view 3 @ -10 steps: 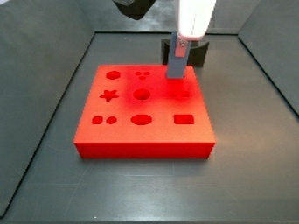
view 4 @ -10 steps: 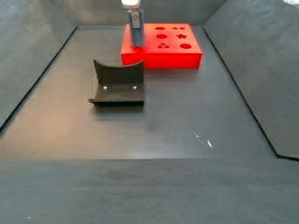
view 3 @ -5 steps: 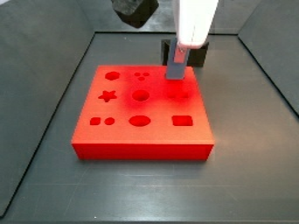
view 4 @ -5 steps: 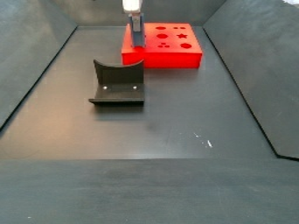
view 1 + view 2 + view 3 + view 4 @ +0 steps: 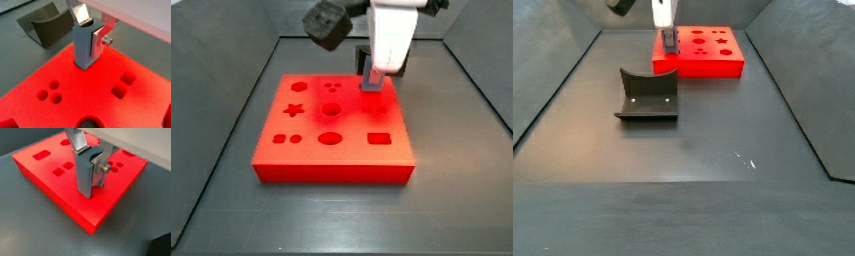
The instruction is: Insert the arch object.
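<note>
My gripper [image 5: 91, 34] is shut on the arch object [image 5: 85, 49], a small grey-blue block with a semicircular notch at its upper end, held upright between the silver fingers. The block's lower end meets the red board [image 5: 133, 107] near its far edge; whether it sits in a hole or on the surface I cannot tell. In another wrist view the gripper [image 5: 91, 162] holds the block [image 5: 83, 183] the same way above the board [image 5: 47, 173]. In one side view the gripper [image 5: 374, 72] [image 5: 667, 33] stands over the board's [image 5: 345, 160] [image 5: 714, 66] far part, in the other over its near left part.
The board has several shaped holes: a star [image 5: 295, 109], a round one [image 5: 333, 137], a square one [image 5: 381, 137]. The dark fixture [image 5: 647, 95] stands on the floor beside the board and shows in a wrist view [image 5: 45, 27]. Dark walls ring the floor.
The gripper has come down with the block. Less of the block shows above the board than before. The board has shifted slightly; the fixture has not moved.
</note>
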Robot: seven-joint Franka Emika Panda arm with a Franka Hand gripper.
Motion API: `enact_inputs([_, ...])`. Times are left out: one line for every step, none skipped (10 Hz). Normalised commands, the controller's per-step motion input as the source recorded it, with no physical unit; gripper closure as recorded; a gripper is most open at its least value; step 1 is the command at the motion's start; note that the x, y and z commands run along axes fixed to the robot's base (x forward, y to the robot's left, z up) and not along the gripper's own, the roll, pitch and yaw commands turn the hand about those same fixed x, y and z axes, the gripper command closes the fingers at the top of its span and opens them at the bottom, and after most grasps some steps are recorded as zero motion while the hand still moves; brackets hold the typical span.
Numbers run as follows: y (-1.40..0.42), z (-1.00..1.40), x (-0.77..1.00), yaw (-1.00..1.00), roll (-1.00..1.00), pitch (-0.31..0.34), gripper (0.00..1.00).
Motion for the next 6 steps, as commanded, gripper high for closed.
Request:
enact_inputs([-0.06,-0.49,0.07,-0.03,0.09,-0.004,1.0])
enact_inputs([-0.07,-0.52,0.09,-0.05,0.09,-0.014,1.0])
enact_inputs([-0.06,-0.5,0.04,-0.05,0.1,-0.02,1.0])
enact_inputs([0.0,-0.41,0.0,-0.01,0.13,0.0,1.0])
enact_inputs([0.0,-0.15,-0.02,0.0,0.05,0.0,1.0])
enact_inputs([0.0,0.0,0.0,0.0,0.0,0.0,1.0])
